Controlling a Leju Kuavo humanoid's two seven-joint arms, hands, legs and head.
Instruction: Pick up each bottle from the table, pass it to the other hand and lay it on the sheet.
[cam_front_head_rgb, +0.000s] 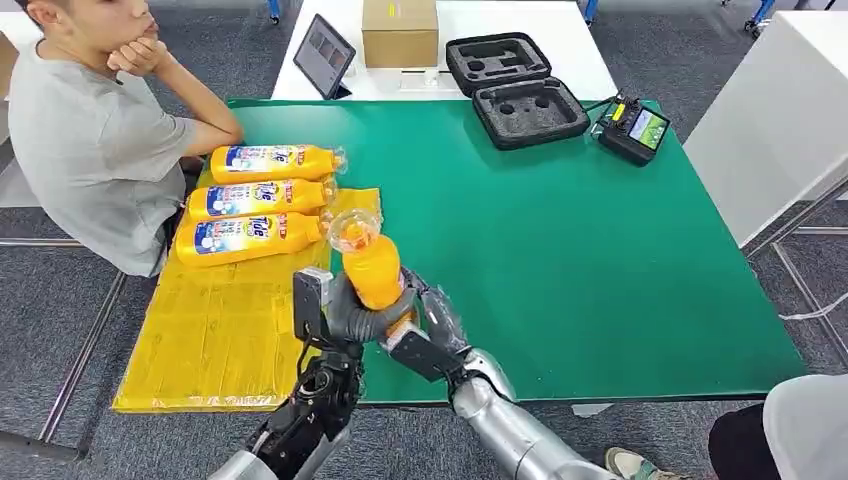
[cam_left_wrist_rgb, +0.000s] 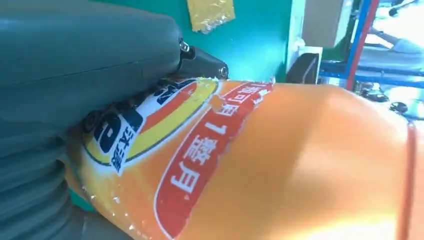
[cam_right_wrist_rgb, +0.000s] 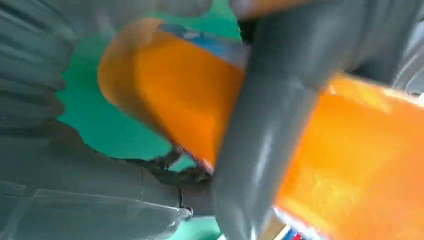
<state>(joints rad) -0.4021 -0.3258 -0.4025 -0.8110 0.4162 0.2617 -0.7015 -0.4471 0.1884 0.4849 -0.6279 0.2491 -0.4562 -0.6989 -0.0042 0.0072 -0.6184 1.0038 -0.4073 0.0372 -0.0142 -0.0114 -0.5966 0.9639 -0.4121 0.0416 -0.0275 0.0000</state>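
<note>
An orange detergent bottle (cam_front_head_rgb: 370, 265) stands upright in the air over the green table's front edge, cap up. My left hand (cam_front_head_rgb: 345, 312) grips it around the lower body, and its thumb (cam_left_wrist_rgb: 90, 60) lies across the label of the bottle (cam_left_wrist_rgb: 280, 165). My right hand (cam_front_head_rgb: 435, 318) sits just to the right of the bottle with its fingers spread off it. Green table shows between that hand's palm and the bottle's base (cam_right_wrist_rgb: 150, 80). Three more orange bottles (cam_front_head_rgb: 258, 198) lie side by side at the far end of the yellow sheet (cam_front_head_rgb: 230, 340).
A person in a grey shirt (cam_front_head_rgb: 90, 150) sits at the left, elbow on the green table (cam_front_head_rgb: 560, 250). At the back are a tablet (cam_front_head_rgb: 323, 55), a cardboard box (cam_front_head_rgb: 400, 30), an open black foam case (cam_front_head_rgb: 515, 88) and a handheld controller (cam_front_head_rgb: 633, 130).
</note>
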